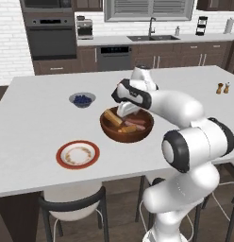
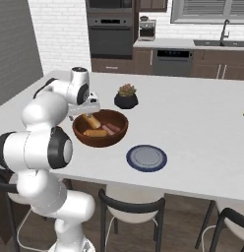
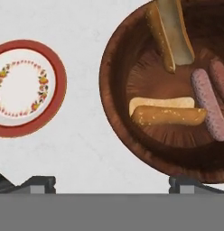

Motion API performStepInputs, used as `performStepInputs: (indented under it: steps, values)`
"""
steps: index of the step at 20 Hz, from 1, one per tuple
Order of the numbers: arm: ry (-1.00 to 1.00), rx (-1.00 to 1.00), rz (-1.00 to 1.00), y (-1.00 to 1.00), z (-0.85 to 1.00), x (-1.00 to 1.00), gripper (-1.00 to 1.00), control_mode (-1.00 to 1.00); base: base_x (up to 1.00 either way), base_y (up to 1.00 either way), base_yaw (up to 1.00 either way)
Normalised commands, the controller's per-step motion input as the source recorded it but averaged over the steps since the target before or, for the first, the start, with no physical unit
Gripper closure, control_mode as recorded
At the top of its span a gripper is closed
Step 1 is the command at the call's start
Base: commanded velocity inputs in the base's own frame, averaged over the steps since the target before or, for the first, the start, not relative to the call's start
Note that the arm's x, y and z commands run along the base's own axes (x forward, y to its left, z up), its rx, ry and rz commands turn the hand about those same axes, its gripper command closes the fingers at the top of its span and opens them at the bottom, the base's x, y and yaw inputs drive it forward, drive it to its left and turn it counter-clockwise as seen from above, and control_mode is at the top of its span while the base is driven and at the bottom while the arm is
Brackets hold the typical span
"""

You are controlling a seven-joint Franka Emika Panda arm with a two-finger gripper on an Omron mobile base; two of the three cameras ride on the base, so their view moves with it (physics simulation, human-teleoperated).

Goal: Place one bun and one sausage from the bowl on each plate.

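The wooden bowl (image 1: 108, 131) (image 2: 120, 134) (image 3: 117, 90) stands mid-counter. In it, one bun (image 3: 170, 31) (image 1: 112, 117) (image 2: 91, 120) leans on the wall and another bun (image 3: 168, 113) (image 1: 129, 128) (image 2: 96, 133) lies flat. Two sausages (image 3: 207, 106) (image 1: 138, 124) (image 2: 112, 129) lie beside them. My gripper (image 1: 123, 111) (image 2: 87, 111) (image 3: 111, 184) hangs open just above the bowl's edge, holding nothing. The white plate with a red rim (image 1: 78, 154) (image 3: 59, 85) lies left of the bowl. The dark blue plate (image 2: 146, 158) lies to its right. Both plates are bare.
A small grey bowl of blueberries (image 1: 82, 99) stands behind the white plate. A black pot with a succulent (image 2: 126, 97) stands behind the wooden bowl. Two shakers (image 1: 222, 88) are at the far right. Chairs (image 1: 71, 205) line the counter's near edge.
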Motion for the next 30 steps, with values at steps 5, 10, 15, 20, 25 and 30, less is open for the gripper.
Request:
performStepInputs:
  steps: [5, 10, 15, 20, 25, 30]
  values:
    - [0.01, 0.0, 0.01, -0.05, -0.48, 0.47, -1.0, -1.0, 0.0, 0.0, 0.0]
    - [-0.01, 0.0, 0.0, 0.0, -0.37, 0.55, -1.0, -1.0, 0.0, 0.0, 0.0]
    - [0.0, -0.03, 0.02, 0.0, -0.32, 0.44, -1.0, -1.0, 0.0, 0.0, 0.0]
    - [0.0, -0.03, 0.04, 0.03, -0.33, 0.39, -1.0, -1.0, 0.0, 0.0, 0.0]
    - [-0.01, -0.02, 0.03, 0.02, -0.29, 0.34, -1.0, -1.0, 0.0, 0.0, 0.0]
    - [-0.03, 0.0, 0.0, 0.03, -0.28, 0.36, -1.0, -1.0, 0.0, 0.0, 0.0]
